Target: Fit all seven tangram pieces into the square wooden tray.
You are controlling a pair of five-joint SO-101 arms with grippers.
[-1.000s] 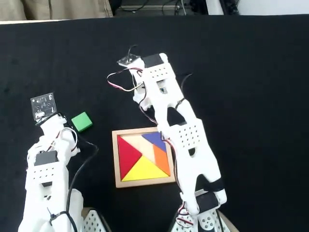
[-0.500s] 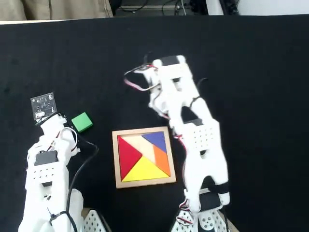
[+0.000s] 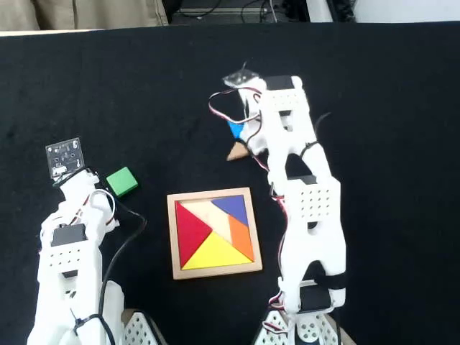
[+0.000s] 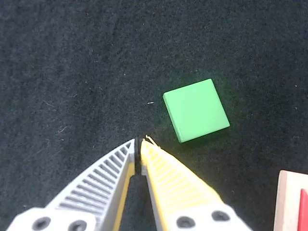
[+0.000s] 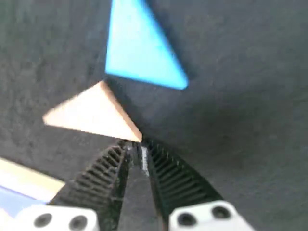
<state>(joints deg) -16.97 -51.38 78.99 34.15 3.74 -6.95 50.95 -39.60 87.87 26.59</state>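
Well, from above we see the tray (image 3: 171, 237) low in the middle of the table (image 3: 374, 86). It holds four coloured pieces (image 3: 212, 253), with a pale patch near its far edge that we take for bare floor. The green square (image 3: 122, 181) lies off to one side, just beside the left arm (image 3: 68, 251). The blue triangle (image 3: 235, 130) and the wooden triangle (image 3: 236, 152) lie beyond the tray, close against the right arm (image 3: 295, 187).

From the left wrist, the left claw (image 4: 139, 144) is pressed together and holds nothing. Its tips are near the green square but not touching it.

From the right wrist, the right claw (image 5: 137, 144) is likewise pressed together, with its tips right at one corner of the wooden triangle. We cannot tell whether they touch it. The blue triangle lies just past, almost meeting the wooden one.

Our worry is that shut tips can only shove. A push at that corner would likely spin the wooden triangle or drive it into the blue one, knocking both askew. Opening this close could also catch both triangles at once, or let a thin flat one slip out sideways
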